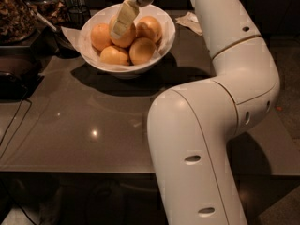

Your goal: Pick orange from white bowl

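Observation:
The white bowl (164,43) stands at the back of the dark table and holds several oranges. My gripper (120,31) reaches down from above into the bowl and is held open over the middle fruit at the top of the pile, the orange (127,37), partly hiding it. Rounder, brighter oranges lie around it: left (100,35), right (150,28) and two in front (142,51). I cannot tell whether the orange is gripped. My white arm fills the right side of the view.
A crumpled napkin (190,21) lies right of the bowl. A dark container of brown food (14,13) and other dark items stand at the back left. A cable (14,121) runs along the left. The table's front edge (84,171) is near.

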`<move>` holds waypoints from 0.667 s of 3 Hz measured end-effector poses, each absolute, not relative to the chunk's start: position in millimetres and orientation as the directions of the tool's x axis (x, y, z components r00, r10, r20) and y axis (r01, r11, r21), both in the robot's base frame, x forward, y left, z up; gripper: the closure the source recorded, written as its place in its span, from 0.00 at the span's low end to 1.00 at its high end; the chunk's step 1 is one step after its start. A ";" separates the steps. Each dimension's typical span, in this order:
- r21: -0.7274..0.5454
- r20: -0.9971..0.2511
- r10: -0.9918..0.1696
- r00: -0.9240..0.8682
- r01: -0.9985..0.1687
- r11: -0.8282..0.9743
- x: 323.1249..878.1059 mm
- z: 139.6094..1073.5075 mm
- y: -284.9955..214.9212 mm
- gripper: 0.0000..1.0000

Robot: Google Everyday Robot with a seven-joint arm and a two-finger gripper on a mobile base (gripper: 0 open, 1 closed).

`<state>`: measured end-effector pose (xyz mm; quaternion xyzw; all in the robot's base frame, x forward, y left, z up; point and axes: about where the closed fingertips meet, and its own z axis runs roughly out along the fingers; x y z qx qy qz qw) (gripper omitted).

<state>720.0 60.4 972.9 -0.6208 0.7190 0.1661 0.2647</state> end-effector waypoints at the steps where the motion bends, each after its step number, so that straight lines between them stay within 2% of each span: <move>1: -0.080 -0.581 -0.808 -0.100 -0.981 0.179 722.5 965.5 58.9 0.24; 2: -0.069 -0.580 -0.807 -0.108 -0.981 0.182 724.6 958.0 56.5 0.24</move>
